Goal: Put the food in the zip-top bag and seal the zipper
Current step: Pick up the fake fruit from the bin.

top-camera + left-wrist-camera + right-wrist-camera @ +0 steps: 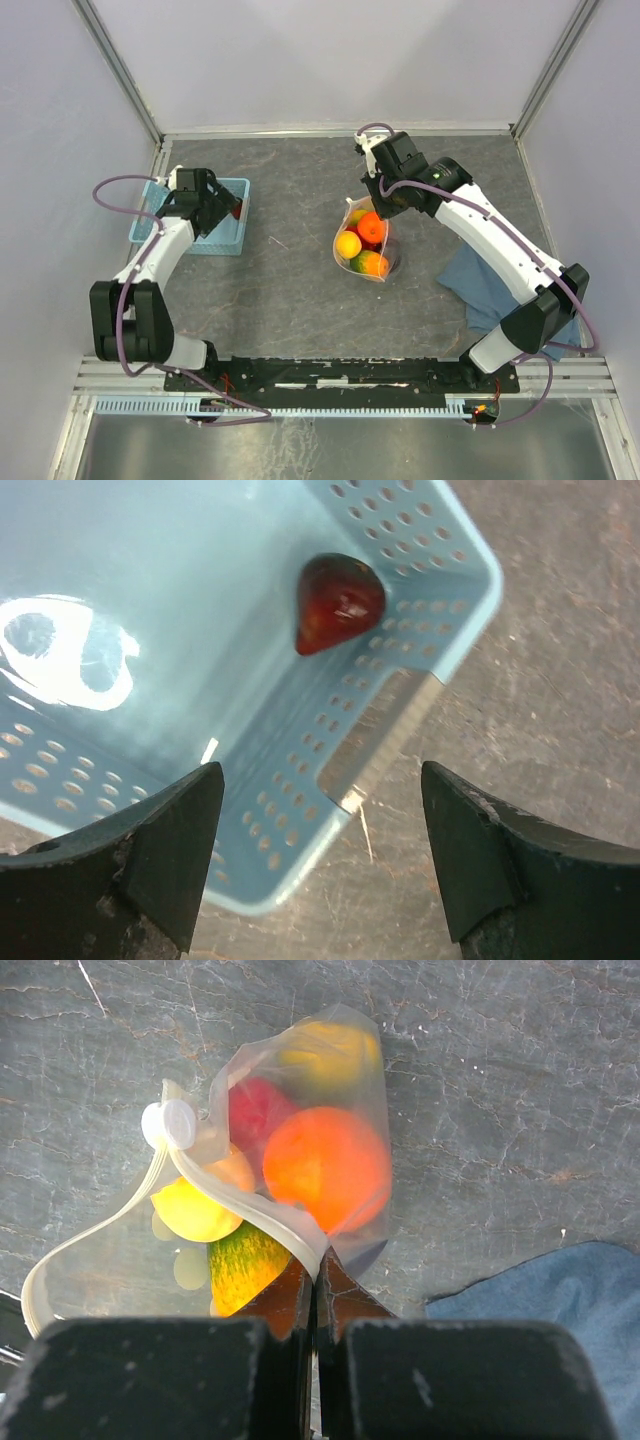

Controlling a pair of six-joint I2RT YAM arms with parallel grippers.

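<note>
Pinching the zipper [250,1210], right fingers [345,1305] hold the zip-top bag [110,1270].

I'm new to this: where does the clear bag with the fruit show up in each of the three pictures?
Top external: the zip-top bag sits right of centre on the table.
Left wrist: not in it.
Right wrist: centre of the picture, its rim pinched in the right gripper.
Shared landmark: the blue cloth, to the bag's right in both views that show it.

Clear filmy plastic zip-top bag [110,1260], glossy red toy fruit [338,602], shiny perforated plastic basket [300,750], matt veined tabletop [290,290], blue cloth [560,1300]
</note>
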